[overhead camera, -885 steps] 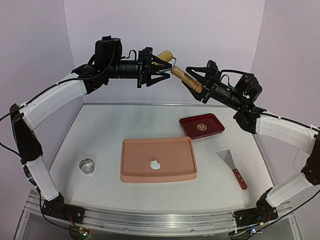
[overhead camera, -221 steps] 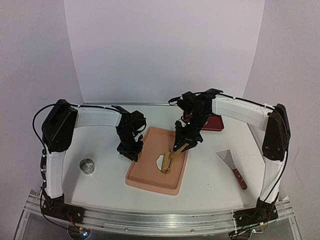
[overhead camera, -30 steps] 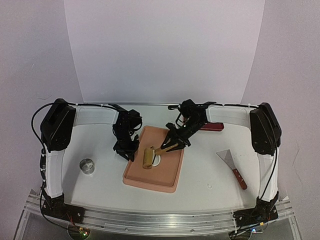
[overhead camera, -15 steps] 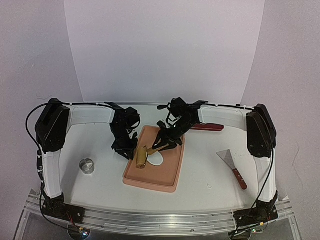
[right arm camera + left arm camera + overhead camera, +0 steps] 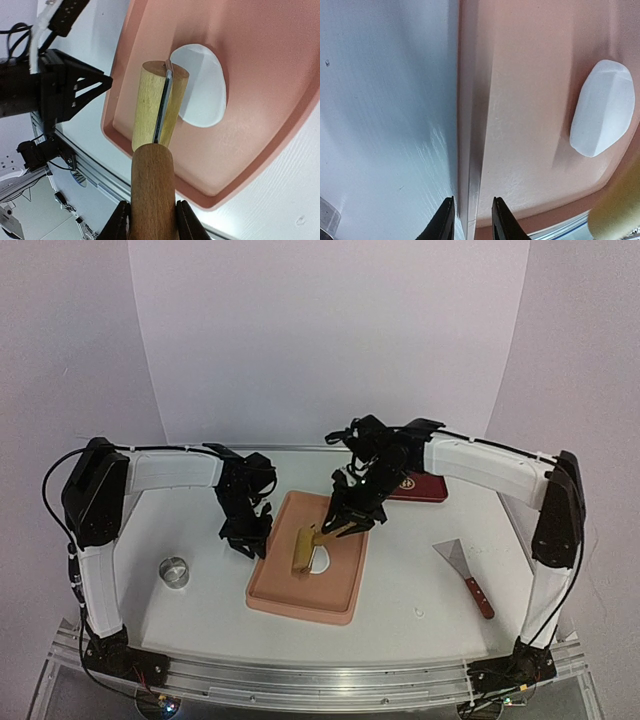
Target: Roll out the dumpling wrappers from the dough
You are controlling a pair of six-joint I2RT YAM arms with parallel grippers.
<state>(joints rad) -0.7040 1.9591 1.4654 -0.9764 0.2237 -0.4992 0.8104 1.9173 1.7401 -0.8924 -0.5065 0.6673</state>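
I've got right gripper clenched on rolling pin, roller held up above pink tray near dough, left gripper astride tray's left rim (clamped or not, can't tell)

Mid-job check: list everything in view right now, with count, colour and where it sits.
table: one, white, under everything
tray: one, pink, middle of the table, turned at an angle
dough: one flattened oval piece, white, on the tray floor
rolling pin: one, light wood, roller held up above the tray near the dough
red tray: one, dark red, far right, partly behind the right arm
scraper: one, metal blade with a reddish-brown handle, right of the pink tray
metal ring: one, silver, near left of the table
left gripper: black, fingers either side of the pink tray's left rim; grip unclear
right gripper: black, shut on the rolling pin's handle
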